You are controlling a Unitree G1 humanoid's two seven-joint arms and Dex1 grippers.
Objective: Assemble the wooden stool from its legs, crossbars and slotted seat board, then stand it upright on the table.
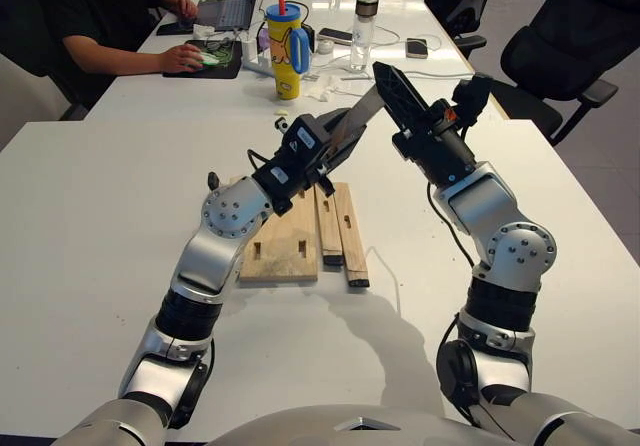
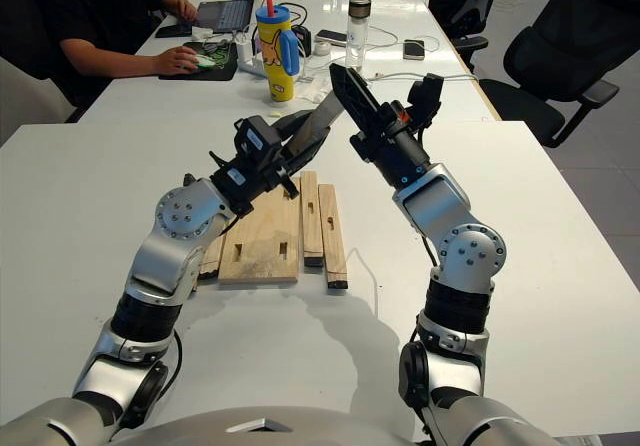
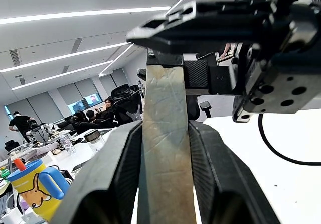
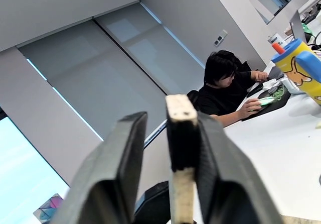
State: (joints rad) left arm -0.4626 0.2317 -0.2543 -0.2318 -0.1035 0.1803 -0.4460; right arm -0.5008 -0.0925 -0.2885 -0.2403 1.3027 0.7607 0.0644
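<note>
A plain wooden bar [image 1: 362, 109] is held tilted in the air above the white table [image 1: 110, 236]. My left gripper [image 1: 345, 126] is shut on its lower part; the left wrist view has the bar [image 3: 165, 148] clamped between both fingers. My right gripper [image 1: 383, 78] stands at the bar's upper end. In the right wrist view that end [image 4: 181, 118] rests against one finger [image 4: 215, 169], and a gap separates it from the other finger [image 4: 118, 169]. Below lie the slotted seat board [image 1: 285, 246] and two slotted wooden slats [image 1: 345, 231], flat on the table.
Another wooden piece [image 2: 212, 256] lies against the board's left side. On the far table stand a yellow mug [image 1: 285, 51], a bottle [image 1: 365, 26] and cables, with a person at a laptop [image 1: 225, 11]. Office chairs [image 1: 560, 56] stand at the right.
</note>
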